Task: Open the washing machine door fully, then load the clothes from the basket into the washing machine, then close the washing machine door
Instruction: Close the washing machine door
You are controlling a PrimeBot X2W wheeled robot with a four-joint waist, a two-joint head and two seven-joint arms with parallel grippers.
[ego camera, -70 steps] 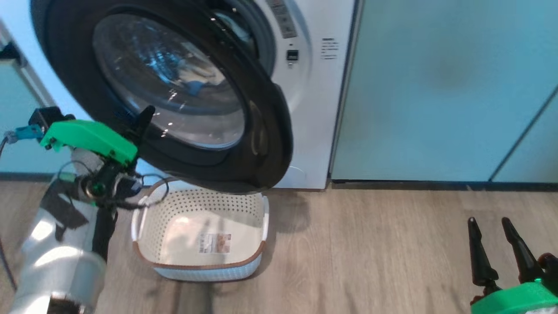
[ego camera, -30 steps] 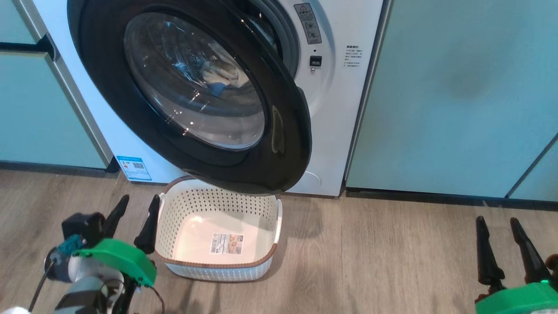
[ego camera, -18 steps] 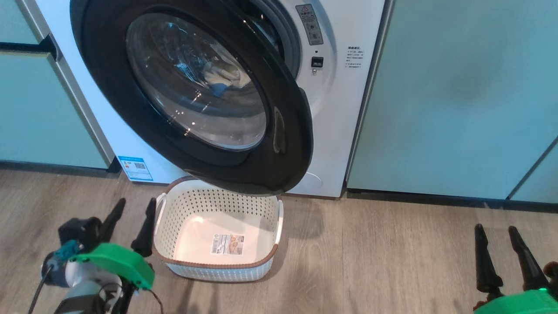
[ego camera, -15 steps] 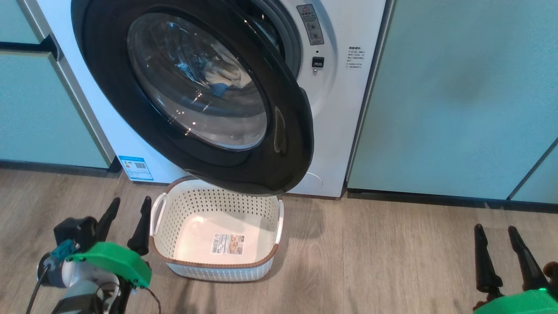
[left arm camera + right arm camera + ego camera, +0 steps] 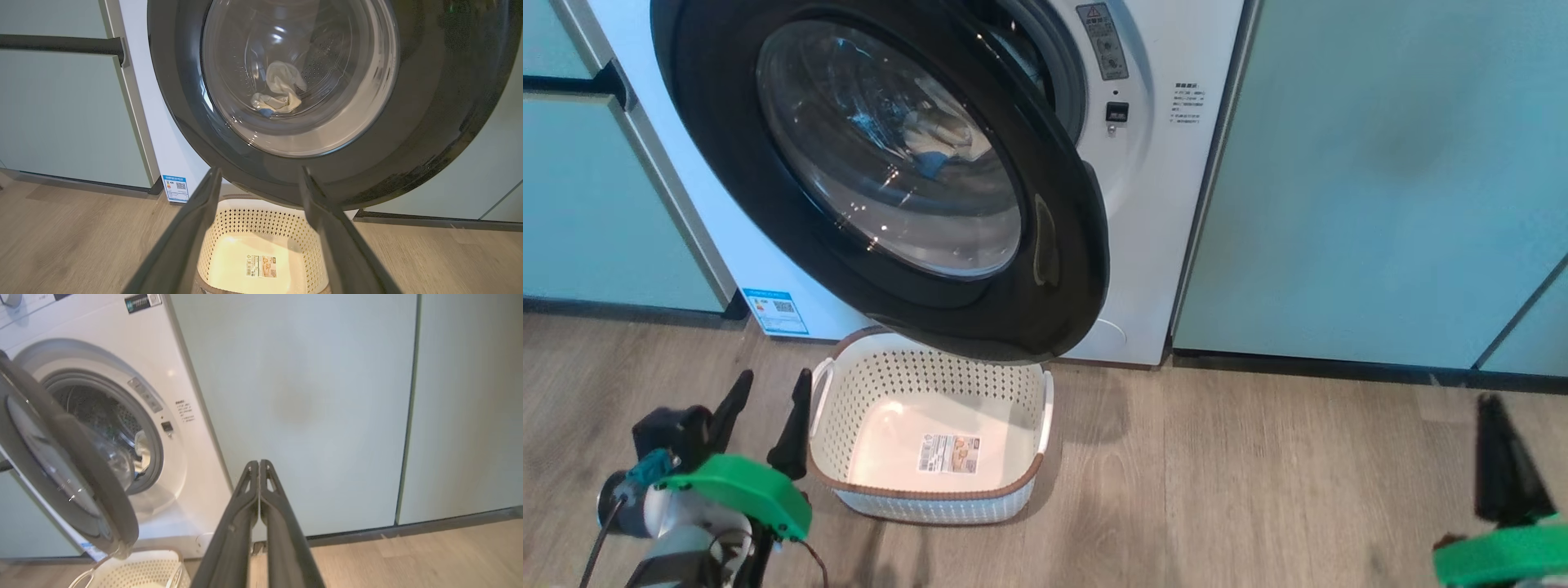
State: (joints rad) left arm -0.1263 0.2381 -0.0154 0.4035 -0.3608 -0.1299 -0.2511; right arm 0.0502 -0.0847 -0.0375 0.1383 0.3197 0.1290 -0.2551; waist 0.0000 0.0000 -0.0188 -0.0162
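1. Looking down on a big white front-loading washing machine (image 5: 1160,204) set between pale teal cabinets (image 5: 1380,163) on a wood-plank floor (image 5: 1258,474).
2. Finds the large round washing machine door (image 5: 980,318), a wide glossy black rim around a bulging clear glass bowl, swung out at an angle from the machine's front, free edge toward the right. From the right wrist view, leaves the grey rubber seal (image 5: 157,457) and perforated steel drum (image 5: 94,404) exposed.
3. Locates the soft pale yellow clothes (image 5: 280,92), with a bright blue trim piece, crumpled low inside the drum and seen through the door glass.
4. Places the small rectangular cream plastic basket (image 5: 939,508), with perforated sides and a brown rim, on the floor right before the machine, back edge under the door's lower rim, bare bottom carrying a paper label (image 5: 947,452).
5. Puts the left gripper (image 5: 772,380) just beside the basket's white left handle (image 5: 821,392), long dark fingers (image 5: 792,433) spread wide with nothing between them. Cannot tell whether the inner finger touches the basket.
6. Puts the right gripper (image 5: 1494,408) low at the right, well apart from the basket, fingers pressed flat together, clasping nothing, aimed at a teal cabinet.
7. Notes a small blue sticker (image 5: 774,310) low on the machine's left front.
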